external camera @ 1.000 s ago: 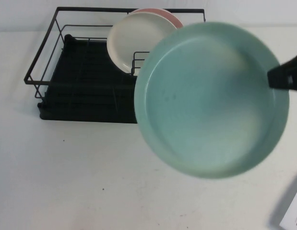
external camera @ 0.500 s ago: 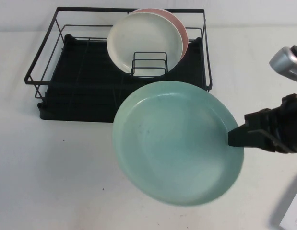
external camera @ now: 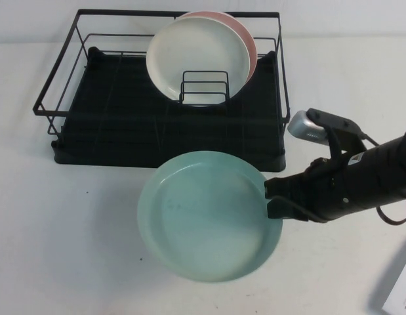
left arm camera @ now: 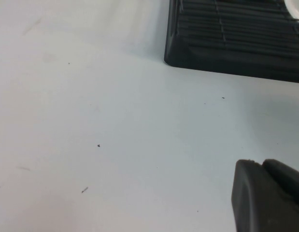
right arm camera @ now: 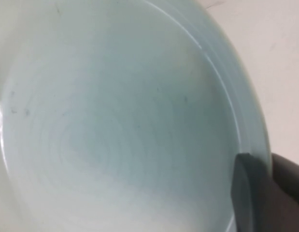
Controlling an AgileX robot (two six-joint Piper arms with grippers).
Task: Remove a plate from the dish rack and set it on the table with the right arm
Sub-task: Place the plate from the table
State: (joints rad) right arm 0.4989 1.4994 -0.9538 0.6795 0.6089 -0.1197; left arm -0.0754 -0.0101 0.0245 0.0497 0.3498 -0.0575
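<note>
Your plate (external camera: 206, 216) sits at lower centre of the high view, clear of the rack (external camera: 163, 92) and just in front of its near edge, face up and close to level. It is still held above the counter (external camera: 71, 249), on its way down. The right gripper (external camera: 273, 199) holds it by the rim at the plate's right side, jaws closed on the edge; the right wrist view shows one dark finger (right arm camera: 253, 193) lapping over the rim.

That single edge grip is your main risk. The glaze is glossy, and the plate's whole weight hangs out to one side of the jaws, so it could pivot or slip if you move fast. If you let go while it is still off the counter, it drops and may chip or skid. Coming down tilted would land the far rim first.

A white plate (external camera: 196, 56) and a pink plate (external camera: 250, 46) stand in the rack, well apart from this.

The left gripper (left arm camera: 270, 195) is parked low over bare counter near the rack's corner; its jaws are shut on nothing.
</note>
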